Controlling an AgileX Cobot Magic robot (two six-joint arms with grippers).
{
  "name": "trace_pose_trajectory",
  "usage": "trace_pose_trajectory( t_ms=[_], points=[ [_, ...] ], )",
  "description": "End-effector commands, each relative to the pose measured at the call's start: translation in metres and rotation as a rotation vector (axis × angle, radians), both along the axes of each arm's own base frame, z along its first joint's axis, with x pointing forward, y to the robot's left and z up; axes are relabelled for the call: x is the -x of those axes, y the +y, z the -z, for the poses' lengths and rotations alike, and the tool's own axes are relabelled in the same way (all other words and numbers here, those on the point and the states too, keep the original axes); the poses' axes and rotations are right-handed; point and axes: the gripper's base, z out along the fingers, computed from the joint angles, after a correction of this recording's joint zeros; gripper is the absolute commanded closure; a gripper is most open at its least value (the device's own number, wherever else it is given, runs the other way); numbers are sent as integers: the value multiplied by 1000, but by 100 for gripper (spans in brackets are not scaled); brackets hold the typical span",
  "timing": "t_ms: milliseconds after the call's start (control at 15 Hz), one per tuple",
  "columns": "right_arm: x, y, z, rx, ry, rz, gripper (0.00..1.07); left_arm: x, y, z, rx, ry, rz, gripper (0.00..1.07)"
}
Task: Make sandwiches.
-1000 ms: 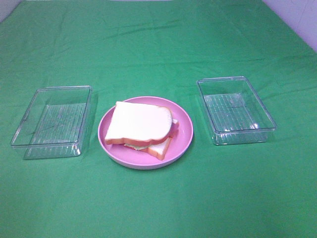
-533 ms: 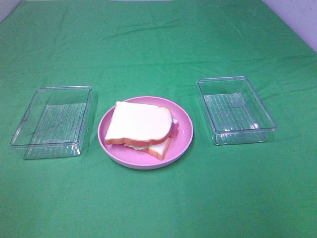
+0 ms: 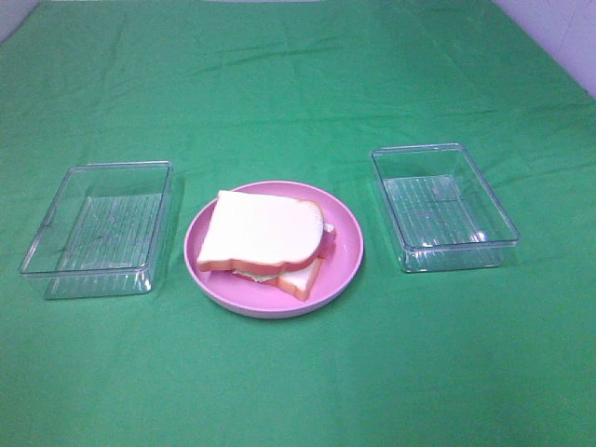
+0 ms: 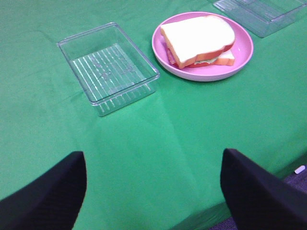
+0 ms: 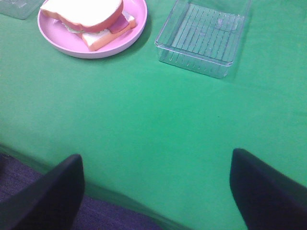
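While neither arm shows in the exterior high view, the sandwich (image 3: 265, 240) rests on a round pink plate (image 3: 345, 258) near the middle of the green cloth (image 3: 298, 84), between two clear trays: the left tray (image 3: 98, 228) just beside the plate, the right tray (image 3: 442, 206) a little apart. Seen from the left wrist, the left gripper (image 4: 153, 191) has its dark fingers (image 4: 48, 196) spread wide and holds nothing, poised at the cloth's near edge; the sandwich (image 4: 199, 40) lies well beyond it. Seen from the right wrist, the right gripper (image 5: 156, 191) likewise stands with fingers (image 5: 268, 191) wide apart and empty over the near edge, the sandwich (image 5: 91, 17) far ahead.
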Motion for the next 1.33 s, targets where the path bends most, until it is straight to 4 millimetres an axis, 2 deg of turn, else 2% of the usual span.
trace_pose_trajectory(
  t_ms=[67, 333, 400, 533, 800, 1000, 1333],
  points=[
    [1, -1, 1, 0, -9, 55, 29, 1, 1, -1, 11, -16, -100, 32],
    [0, -4, 1, -2, -19, 274, 29, 2, 1, -1, 9, -17, -360, 32],
    [7, -5, 0, -11, -66, 332, 29, 3, 2, -1, 8, -18, -494, 32],
    [14, -5, 0, -21, -114, 344, 29, 3, 2, -1, 7, -18, -577, 32],
    [27, -5, 1, -38, -201, 341, 29, 4, 2, -1, 6, -19, -598, 32],
    [27, -5, 0, -38, -200, 341, 29, 15, 1, -1, 25, -94, -598, 32],
    [26, -5, 0, -37, -194, 341, 29, 14, 1, 0, 19, -84, -597, 32]
  ],
)
